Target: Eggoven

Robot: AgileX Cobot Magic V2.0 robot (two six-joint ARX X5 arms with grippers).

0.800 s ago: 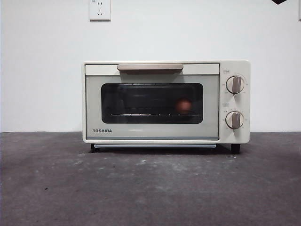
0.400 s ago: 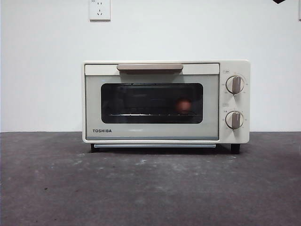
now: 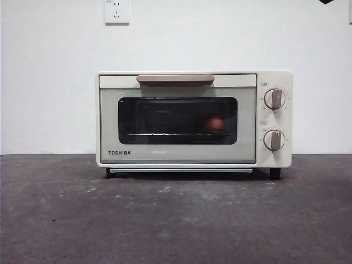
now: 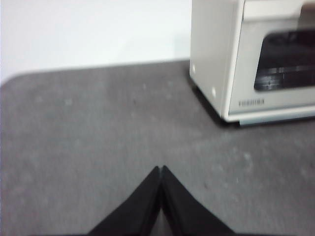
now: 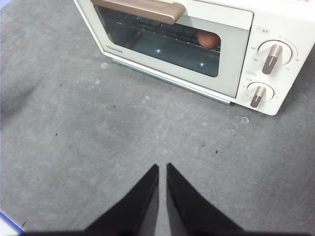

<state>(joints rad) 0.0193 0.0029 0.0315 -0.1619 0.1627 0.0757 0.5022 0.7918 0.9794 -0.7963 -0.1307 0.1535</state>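
Observation:
The cream TOSHIBA toaster oven (image 3: pixel 137 157) stands on the dark table against the white wall, its glass door closed. The reddish-brown egg (image 3: pixel 215 123) sits on the rack inside, toward the knob side, seen through the glass. The tan handle (image 3: pixel 175 78) runs along the door's top and two knobs (image 3: pixel 274 99) are on the right panel. My right gripper (image 5: pixel 162 167) is shut and empty above the table in front of the oven (image 5: pixel 231 73); the egg (image 5: pixel 208 39) shows through the door. My left gripper (image 4: pixel 161 168) is shut and empty, off to the oven's (image 4: pixel 211 49) left side.
The dark grey table (image 3: pixel 176 220) stretches bare in front of the oven. A wall socket (image 3: pixel 116 11) sits high on the white wall. A black arm tip (image 3: pixel 326 1) shows at the top right corner of the front view.

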